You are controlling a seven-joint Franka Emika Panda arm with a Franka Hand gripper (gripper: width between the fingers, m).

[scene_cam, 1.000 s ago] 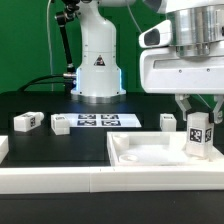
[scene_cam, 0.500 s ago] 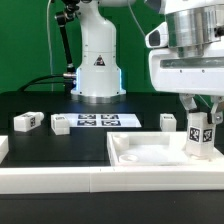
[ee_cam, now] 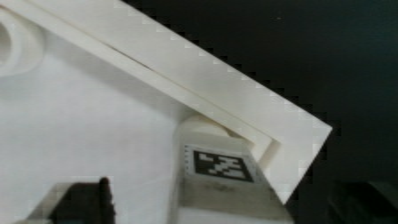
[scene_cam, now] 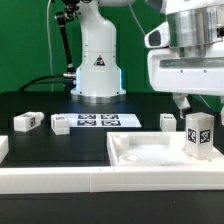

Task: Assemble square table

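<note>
Leg block: upright in a corner of the tabletop, at the exterior view's right, tucked against its raised edge, likely so it seats for fastening.
Gripper: jaws spread wide either side of its top, grasping nothing.

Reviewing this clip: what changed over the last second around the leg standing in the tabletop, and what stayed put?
The gripper opened and let go of the small white tagged leg block it had been clasping; its fingers now stand clear of the block's sides. The block stays upright in a corner of the large white square tray-like tabletop. The three loose white leg blocks and the marker board did not move.
</note>
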